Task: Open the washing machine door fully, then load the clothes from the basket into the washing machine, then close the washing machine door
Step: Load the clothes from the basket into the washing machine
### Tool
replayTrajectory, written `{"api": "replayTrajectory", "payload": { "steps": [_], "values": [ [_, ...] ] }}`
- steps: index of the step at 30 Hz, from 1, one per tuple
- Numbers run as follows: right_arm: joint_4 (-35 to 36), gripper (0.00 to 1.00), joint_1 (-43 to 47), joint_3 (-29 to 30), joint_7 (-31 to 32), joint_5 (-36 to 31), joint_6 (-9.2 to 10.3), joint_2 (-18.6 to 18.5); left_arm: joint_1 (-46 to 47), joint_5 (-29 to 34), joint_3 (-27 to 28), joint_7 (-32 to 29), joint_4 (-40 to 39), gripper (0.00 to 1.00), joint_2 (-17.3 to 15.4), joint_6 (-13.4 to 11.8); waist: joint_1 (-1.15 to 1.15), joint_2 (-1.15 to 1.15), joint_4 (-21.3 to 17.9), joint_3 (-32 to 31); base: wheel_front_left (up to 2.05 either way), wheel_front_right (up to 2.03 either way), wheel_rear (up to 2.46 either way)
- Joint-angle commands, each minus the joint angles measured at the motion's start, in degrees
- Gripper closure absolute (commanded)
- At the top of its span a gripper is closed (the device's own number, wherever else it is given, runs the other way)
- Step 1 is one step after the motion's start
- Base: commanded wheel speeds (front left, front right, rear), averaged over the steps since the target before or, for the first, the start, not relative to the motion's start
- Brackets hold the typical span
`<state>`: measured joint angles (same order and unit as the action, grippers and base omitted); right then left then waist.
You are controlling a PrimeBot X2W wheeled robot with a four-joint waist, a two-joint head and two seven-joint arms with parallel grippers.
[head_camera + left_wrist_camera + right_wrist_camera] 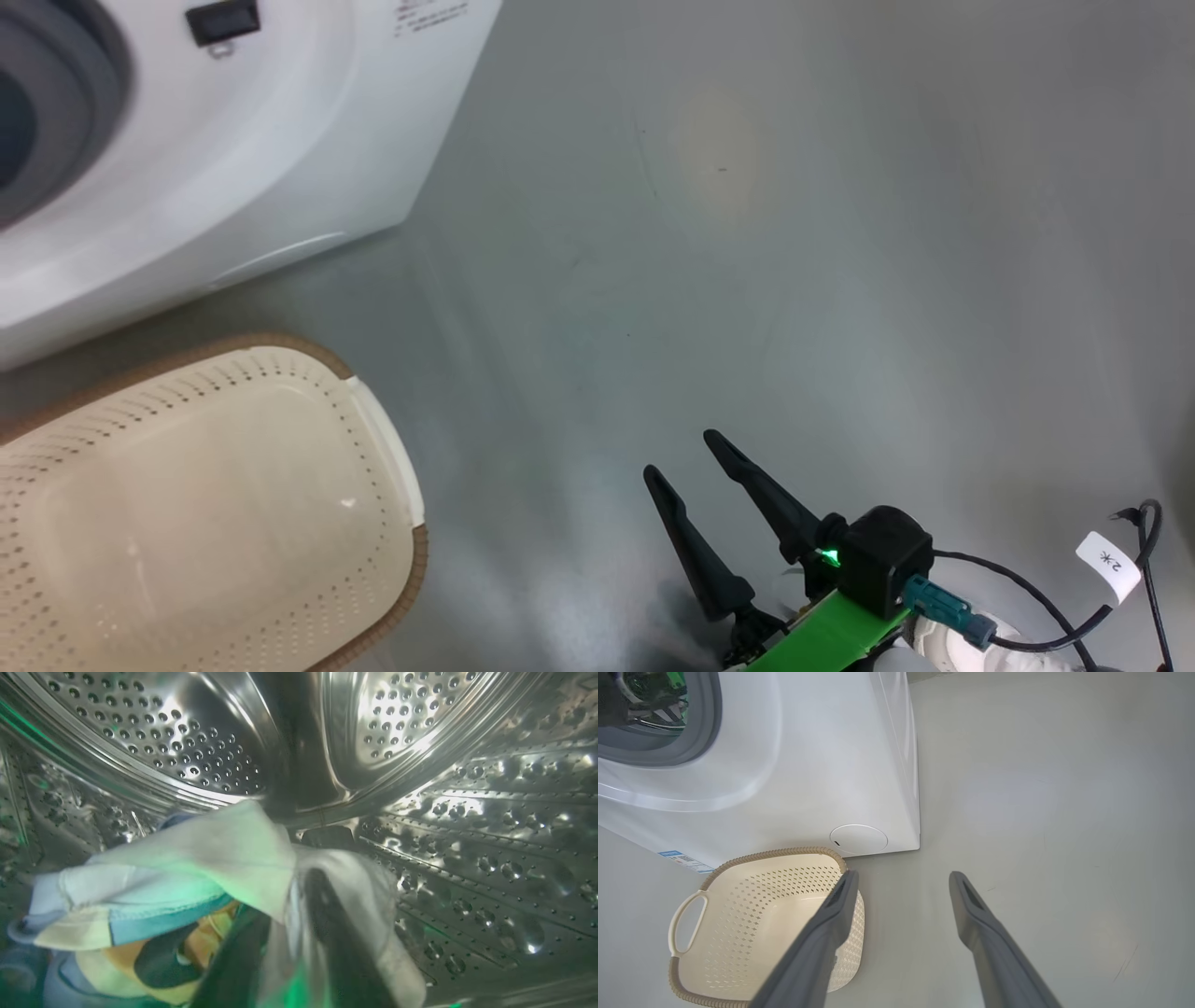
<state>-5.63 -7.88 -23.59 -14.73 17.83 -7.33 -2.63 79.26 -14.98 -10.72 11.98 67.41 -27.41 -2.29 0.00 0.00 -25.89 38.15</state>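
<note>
- The left tool [285,896] is seen inside the steel drum [187,742], whose perforated wall curves round it on all sides.
- The clothes [210,858] are found in the drum, bunched at the left tool: a pale white piece is draped over the top, with light blue cloth and an orange-brown print beneath it on the left.
- White cloth is laid over and between the two dark fingers [336,942]. They are parted only a little, and whether they are opening or closing cannot be told.
- The washer [280,168] is seen at the upper left of the head view, with its grey seal [705,742] ringing the opening. In the right wrist view, part of an arm with green parts and wires is seen inside that opening.
- A small blue sticker [682,858] is fixed low on the washer's front, and a round white cover [858,839] is set near its lower corner.
- The basket [215,504] is stood on the floor [794,233] just before the washer. Its cream bottom is bare, and a white handle [686,919] is seen at its near left side.
- The right tool [682,455] is held to the right of the basket, above the grey floor. Its fingers are spread wide apart and nothing is held between them.
</note>
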Motion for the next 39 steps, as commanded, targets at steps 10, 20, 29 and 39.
{"api": "replayTrajectory", "payload": {
  "steps": [10,20,29,39],
  "values": [
    [-0.14,0.0,1.22,-0.3,-0.27,-0.13,-0.16,-0.25,-1.58,-2.62,1.02,1.35,3.07,0.0,3.77,-1.71,0.0,0.0,4.48,-5.62,0.0,0.0,0.0],
    [-1.41,0.0,1.65,0.27,-0.27,-0.27,-0.16,-0.25,-10.47,-4.48,2.72,2.98,-1.49,0.0,9.85,-4.27,0.0,0.0,8.26,-12.4,0.0,0.0,0.0],
    [-2.54,0.0,2.41,1.16,-0.27,-0.88,-0.16,-0.25,-21.91,-5.14,5.45,3.01,-11.1,0.0,15.05,-4.2,0.0,0.0,12.07,-17.93,0.0,0.0,0.0],
    [-2.87,0.0,3.45,4.55,-0.27,-2.0,-0.16,-0.25,-34.74,-4.53,7.13,3.01,-19.2,0.0,21.21,-1.81,0.0,0.0,17.1,-23.13,0.0,0.0,0.0]
  ]
}}
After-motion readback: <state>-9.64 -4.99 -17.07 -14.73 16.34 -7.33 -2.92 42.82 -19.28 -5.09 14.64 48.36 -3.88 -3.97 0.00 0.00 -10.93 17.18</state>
